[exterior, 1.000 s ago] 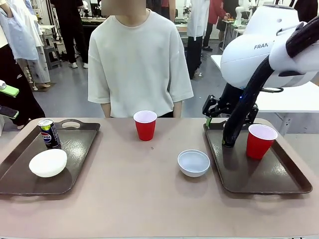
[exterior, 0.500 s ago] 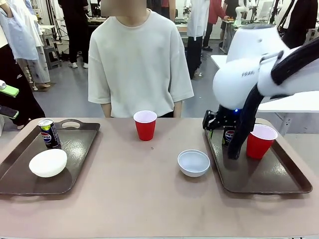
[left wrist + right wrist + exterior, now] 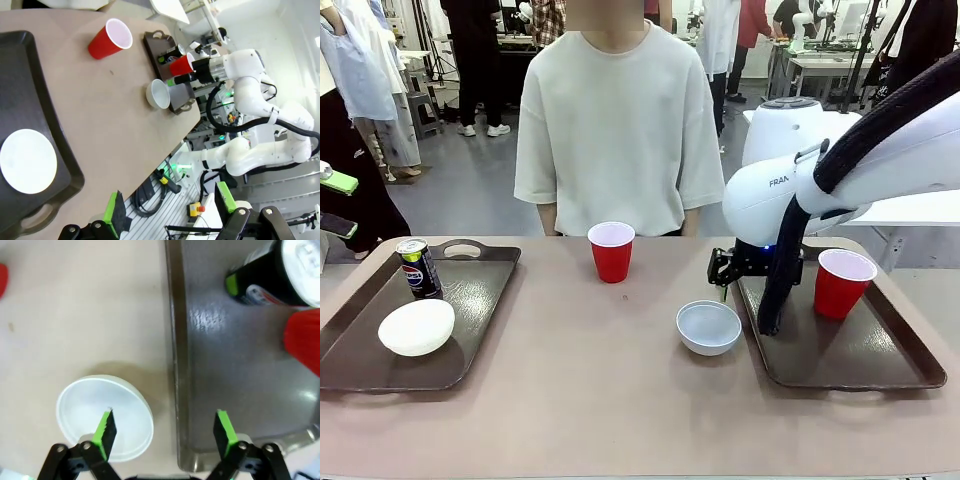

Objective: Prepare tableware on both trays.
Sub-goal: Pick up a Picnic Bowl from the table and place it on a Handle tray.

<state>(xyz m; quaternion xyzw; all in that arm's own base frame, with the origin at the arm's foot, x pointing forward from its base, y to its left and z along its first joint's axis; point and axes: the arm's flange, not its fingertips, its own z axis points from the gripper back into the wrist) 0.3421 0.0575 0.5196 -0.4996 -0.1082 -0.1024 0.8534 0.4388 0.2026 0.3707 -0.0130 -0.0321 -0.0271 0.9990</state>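
Left tray [image 3: 480,290] holds can [image 3: 418,267] and bowl [image 3: 416,327]; right tray [image 3: 840,350] holds cup [image 3: 843,283]; second cup [image 3: 611,251] and second bowl [image 3: 709,327] on table.

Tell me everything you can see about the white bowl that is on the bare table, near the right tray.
The white bowl is small, round and smooth, looks like plastic or ceramic, and is empty. It stands upright on the tan table, just left of the right tray, close to its rim; contact is unclear. The open right gripper hovers above its edge and the tray rim, not touching it.

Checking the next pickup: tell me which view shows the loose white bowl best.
The right wrist view: the bowl sits close below the open right gripper, beside the tray rim. The front view shows it whole; the left wrist view, small and distant.
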